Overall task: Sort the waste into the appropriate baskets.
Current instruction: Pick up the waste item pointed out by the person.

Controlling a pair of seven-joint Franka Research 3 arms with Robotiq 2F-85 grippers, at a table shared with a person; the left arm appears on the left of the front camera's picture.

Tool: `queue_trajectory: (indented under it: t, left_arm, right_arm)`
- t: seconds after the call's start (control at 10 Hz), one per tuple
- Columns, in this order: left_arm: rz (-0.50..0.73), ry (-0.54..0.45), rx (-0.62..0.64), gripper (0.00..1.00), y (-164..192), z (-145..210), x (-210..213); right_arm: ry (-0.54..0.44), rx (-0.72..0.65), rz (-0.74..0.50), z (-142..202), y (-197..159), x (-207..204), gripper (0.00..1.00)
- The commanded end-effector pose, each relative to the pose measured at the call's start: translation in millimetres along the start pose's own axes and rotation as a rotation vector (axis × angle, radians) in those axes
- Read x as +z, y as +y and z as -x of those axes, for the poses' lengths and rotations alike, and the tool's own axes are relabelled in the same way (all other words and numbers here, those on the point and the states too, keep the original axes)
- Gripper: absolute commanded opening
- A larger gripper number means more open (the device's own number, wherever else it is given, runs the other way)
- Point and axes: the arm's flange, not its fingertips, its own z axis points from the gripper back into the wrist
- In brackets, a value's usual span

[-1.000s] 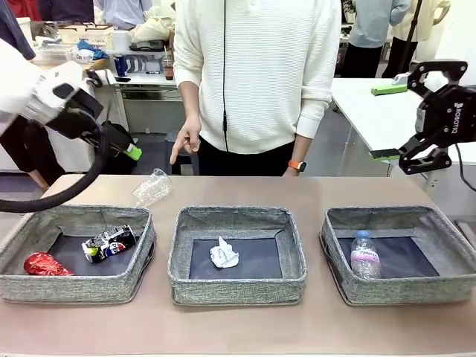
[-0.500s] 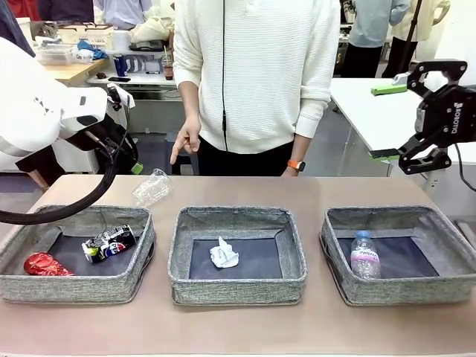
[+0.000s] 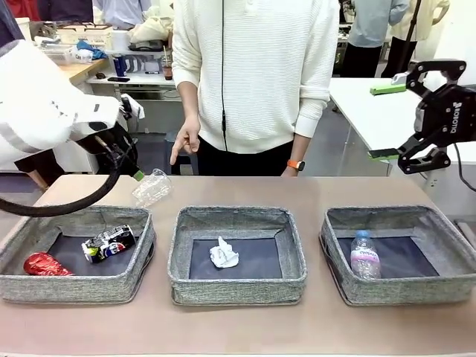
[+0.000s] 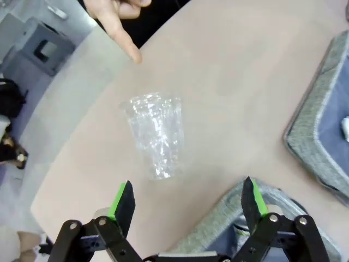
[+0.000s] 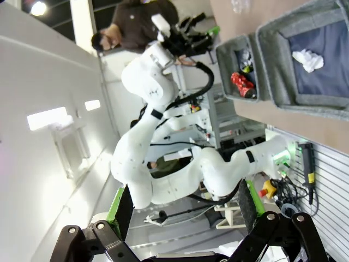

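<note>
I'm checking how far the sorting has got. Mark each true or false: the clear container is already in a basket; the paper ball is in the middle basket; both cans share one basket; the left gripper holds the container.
The clear container is in a basket: false, it lies on the table.
The paper ball is in the middle basket: true.
The red can and dark can share the left basket: true.
The left gripper holds the container: false, open, apart from it.

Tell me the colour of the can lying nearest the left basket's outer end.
Red can, seen best in the front view.
</note>
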Motion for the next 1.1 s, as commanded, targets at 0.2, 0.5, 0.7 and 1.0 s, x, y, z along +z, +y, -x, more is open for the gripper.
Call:
queue_trajectory:
  t: [0.2, 0.5, 0.7, 1.0]
  left_arm:
    - [0.054, 0.108, -0.018, 1.00, 46, -39, -59]
    - [0.082, 0.186, 0.026, 1.00, 66, -45, -98]
    - [0.108, 0.231, 0.065, 1.00, 77, -42, -125]
    - [0.160, 0.266, 0.104, 1.00, 81, -34, -148]
  right_arm:
    - [0.002, 0.025, -0.024, -3, 2, -2, 1.00]
    - [0.002, 0.025, -0.024, -3, 2, -2, 1.00]
    - [0.002, 0.025, -0.024, -3, 2, -2, 1.00]
    - [0.002, 0.025, -0.024, -3, 2, -2, 1.00]
